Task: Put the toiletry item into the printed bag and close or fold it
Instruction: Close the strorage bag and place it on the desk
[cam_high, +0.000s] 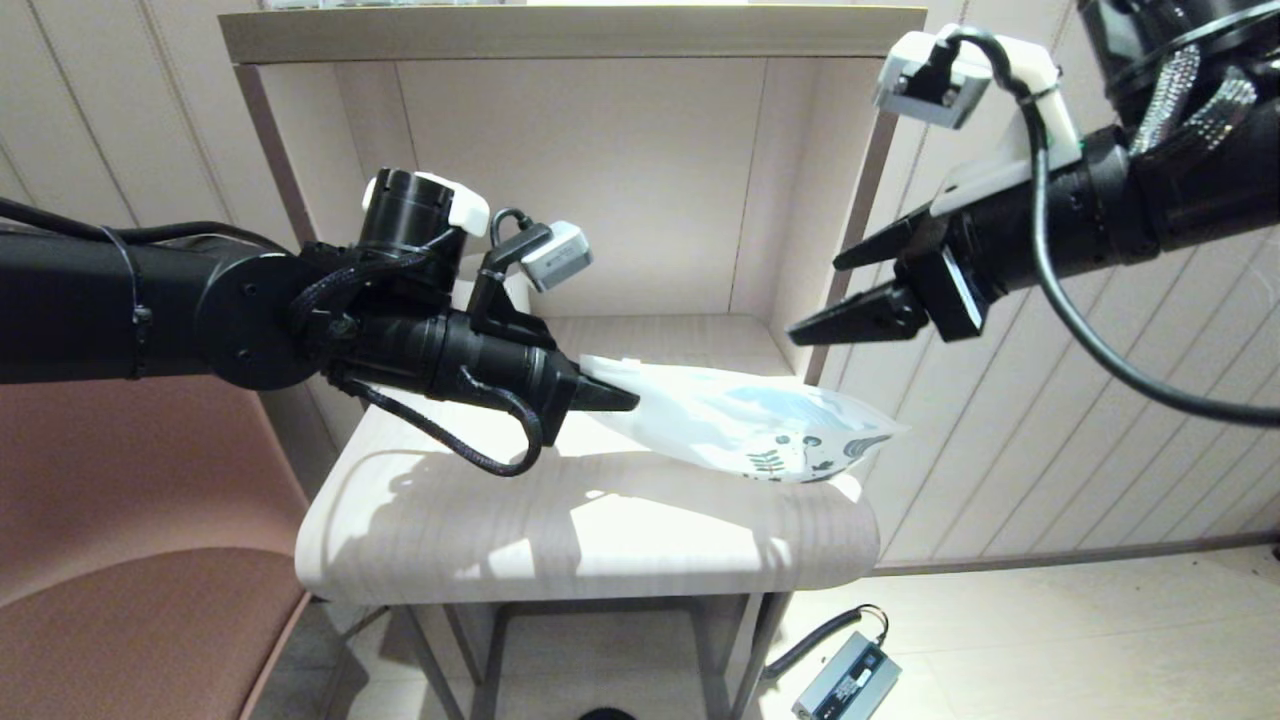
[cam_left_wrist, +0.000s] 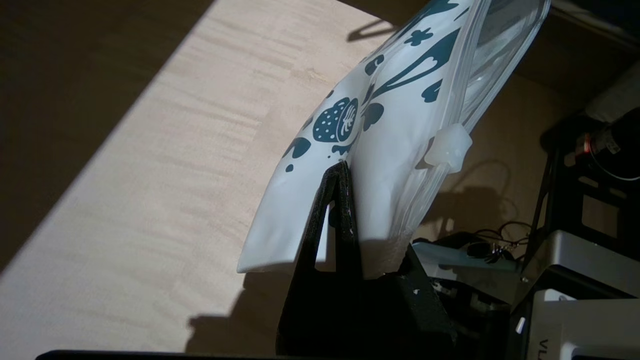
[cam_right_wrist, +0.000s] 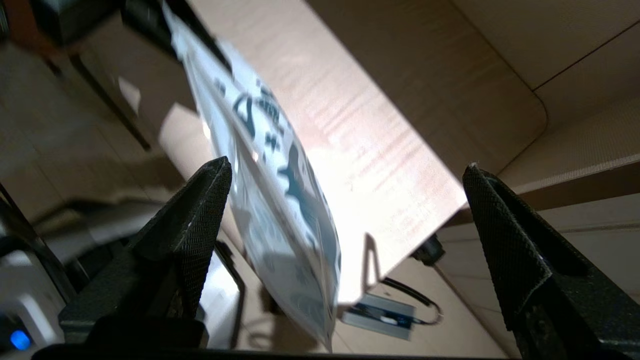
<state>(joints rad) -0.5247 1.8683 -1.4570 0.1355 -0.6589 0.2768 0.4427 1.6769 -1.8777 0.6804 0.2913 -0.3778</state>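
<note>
The printed bag hangs roughly level above the small wooden table, its leaf-printed end reaching past the table's right edge. My left gripper is shut on the bag's plain white end, and the left wrist view shows the left gripper pinching the bag, with the zip slider partway along the strip edge. My right gripper hangs open above and to the right of the printed end, not touching it. Through the right wrist view the right gripper has the bag below it. The comb is not visible.
The table stands in a shelf alcove with side walls close on both sides. A brown chair is at the left. A grey power brick with cable lies on the floor below right.
</note>
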